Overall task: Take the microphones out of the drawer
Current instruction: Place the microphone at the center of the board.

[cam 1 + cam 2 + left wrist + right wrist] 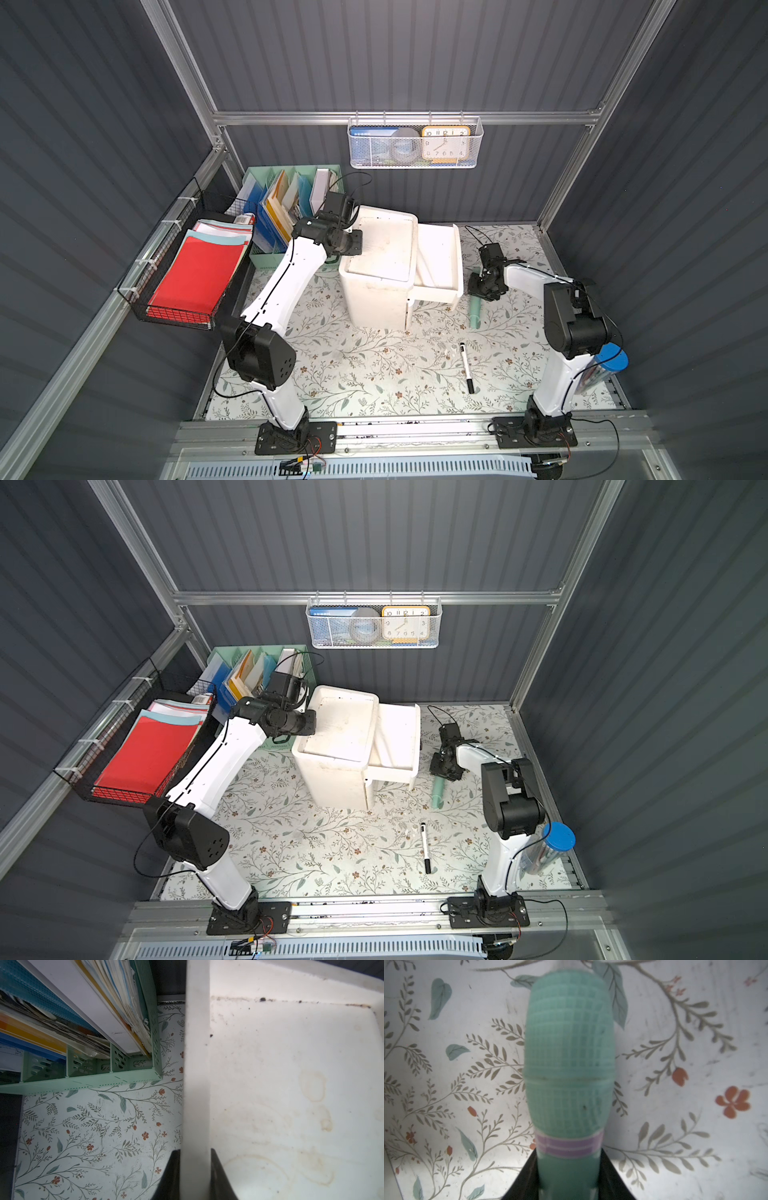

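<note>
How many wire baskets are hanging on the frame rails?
2. A white mesh basket hangs on the back rail, holding a clock. A black wire basket hangs on the side rail, holding red paper. None appears hidden.

Left gripper (194,1152) around white cabinet rim (196,1064)
</note>
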Action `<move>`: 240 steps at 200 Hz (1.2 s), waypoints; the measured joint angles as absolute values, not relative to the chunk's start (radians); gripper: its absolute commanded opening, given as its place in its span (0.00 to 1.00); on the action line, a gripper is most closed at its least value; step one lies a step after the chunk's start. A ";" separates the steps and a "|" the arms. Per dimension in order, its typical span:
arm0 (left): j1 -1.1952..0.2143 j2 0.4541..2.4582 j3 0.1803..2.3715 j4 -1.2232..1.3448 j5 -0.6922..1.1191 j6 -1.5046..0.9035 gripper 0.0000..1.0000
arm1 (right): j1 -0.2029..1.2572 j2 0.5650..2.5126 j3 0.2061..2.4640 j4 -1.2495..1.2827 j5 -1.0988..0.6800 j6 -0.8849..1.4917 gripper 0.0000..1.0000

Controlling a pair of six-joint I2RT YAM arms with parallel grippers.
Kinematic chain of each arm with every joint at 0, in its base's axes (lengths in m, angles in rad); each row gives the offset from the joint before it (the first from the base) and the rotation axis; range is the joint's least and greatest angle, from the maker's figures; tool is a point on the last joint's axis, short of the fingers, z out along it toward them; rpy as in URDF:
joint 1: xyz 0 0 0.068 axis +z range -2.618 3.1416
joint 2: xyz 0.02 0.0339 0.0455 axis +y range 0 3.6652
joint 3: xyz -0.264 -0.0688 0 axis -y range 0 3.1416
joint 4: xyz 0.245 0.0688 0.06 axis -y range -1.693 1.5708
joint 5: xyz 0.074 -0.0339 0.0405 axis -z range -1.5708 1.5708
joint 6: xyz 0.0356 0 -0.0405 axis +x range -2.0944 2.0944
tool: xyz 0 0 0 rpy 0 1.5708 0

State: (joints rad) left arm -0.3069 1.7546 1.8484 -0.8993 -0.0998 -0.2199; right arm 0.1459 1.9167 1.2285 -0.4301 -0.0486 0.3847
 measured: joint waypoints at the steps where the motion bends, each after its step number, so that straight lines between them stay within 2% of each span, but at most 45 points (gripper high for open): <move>1: -0.307 1.755 1.848 -0.899 -0.100 -0.220 0.04 | 0.146 1.917 1.229 -0.430 -0.049 0.385 0.38; 54: -0.307 1.755 1.848 -0.899 -0.100 -0.220 0.04 | 0.146 1.918 1.231 -0.434 -0.069 0.391 0.55; 102: -0.307 1.755 1.848 -0.899 -0.100 -0.220 0.05 | 0.147 1.881 1.255 -0.498 -0.084 0.395 0.56; 187: -0.307 1.755 1.848 -0.898 -0.100 -0.220 0.05 | 0.147 1.595 1.425 -0.601 -0.081 0.350 0.56; 240: -0.307 1.755 1.848 -0.898 -0.100 -0.220 0.05 | 0.161 1.483 1.469 -0.577 -0.232 0.322 0.58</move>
State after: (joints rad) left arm -0.3069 1.7546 1.8481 -0.8978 -0.0998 -0.2199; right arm 0.1612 1.4834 1.4689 -0.5770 -0.2317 0.3218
